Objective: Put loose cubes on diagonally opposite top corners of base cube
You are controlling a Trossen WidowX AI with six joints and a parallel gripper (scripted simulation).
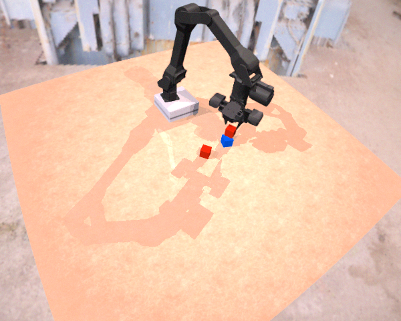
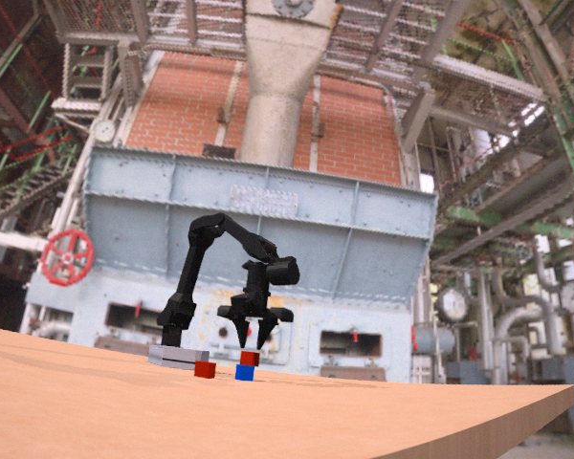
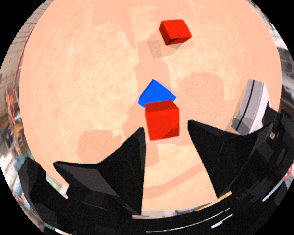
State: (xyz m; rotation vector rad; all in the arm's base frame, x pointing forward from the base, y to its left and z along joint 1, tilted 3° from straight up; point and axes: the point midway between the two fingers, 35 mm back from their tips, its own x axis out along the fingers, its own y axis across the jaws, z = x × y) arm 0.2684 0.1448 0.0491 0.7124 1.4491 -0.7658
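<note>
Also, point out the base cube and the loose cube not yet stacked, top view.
blue base cube (image 1: pixel 226 141) (image 2: pixel 244 372) (image 3: pixel 155 93): top, exterior, wrist; visible middle
unstacked red cube (image 1: pixel 205 151) (image 2: pixel 205 369) (image 3: pixel 174 31): same views; visible middle

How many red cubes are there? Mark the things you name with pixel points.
2. One red cube (image 1: pixel 230 130) (image 2: pixel 250 358) (image 3: pixel 162 120) sits on top of the blue cube (image 1: pixel 226 141) (image 2: pixel 244 373) (image 3: pixel 156 94), below the open gripper (image 1: pixel 232 125) (image 2: pixel 251 347) (image 3: pixel 167 128); the other red cube (image 1: pixel 205 151) (image 2: pixel 205 369) (image 3: pixel 175 31) lies on the table (image 1: pixel 159 276) (image 2: pixel 178 415) (image 3: pixel 64 88) beside them.

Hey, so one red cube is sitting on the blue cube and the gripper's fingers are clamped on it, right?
Not clamped: the exterior view shows the gripper open above that red cube. It does sit on the blue cube.
</note>
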